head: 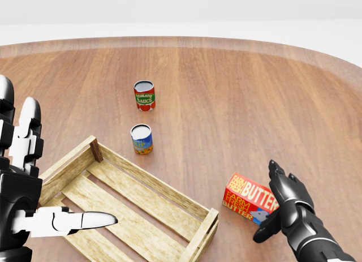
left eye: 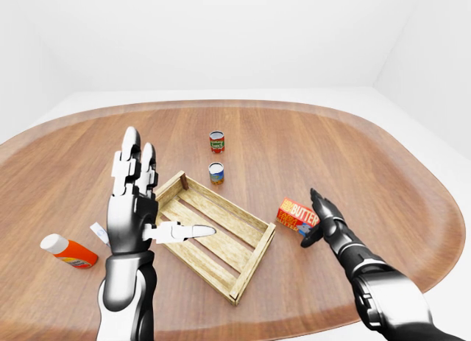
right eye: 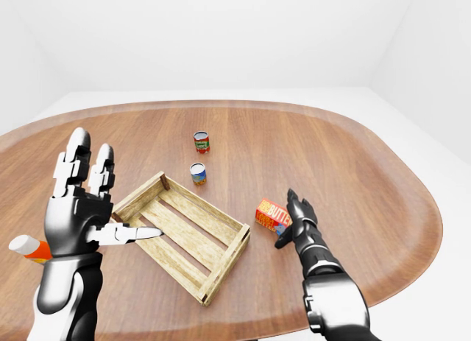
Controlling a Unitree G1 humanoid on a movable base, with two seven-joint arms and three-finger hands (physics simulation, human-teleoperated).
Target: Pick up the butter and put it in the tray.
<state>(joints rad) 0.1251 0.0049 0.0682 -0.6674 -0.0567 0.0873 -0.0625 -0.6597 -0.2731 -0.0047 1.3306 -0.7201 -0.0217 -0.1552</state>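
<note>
Orange bottle [left eye: 68,251]: lying on the wooden table [left eye: 353,157], far left. Left hand [left eye: 134,201]: raised, fingers spread, holding nothing. Tray [head: 136,202]: slatted wood crate, empty, left of centre. Blue-label can [head: 141,138] and tomato sauce can [head: 144,95]: upright above the tray. Butter [head: 249,197]: on the table, right of the tray. Right hand [head: 285,202]: released, fingers against the butter's right end, not closed.

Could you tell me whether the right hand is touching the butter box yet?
Cannot tell. In the head view the right hand overlaps the right end of the butter box, fingers open around it, but no view shows contact or a gap plainly.
</note>
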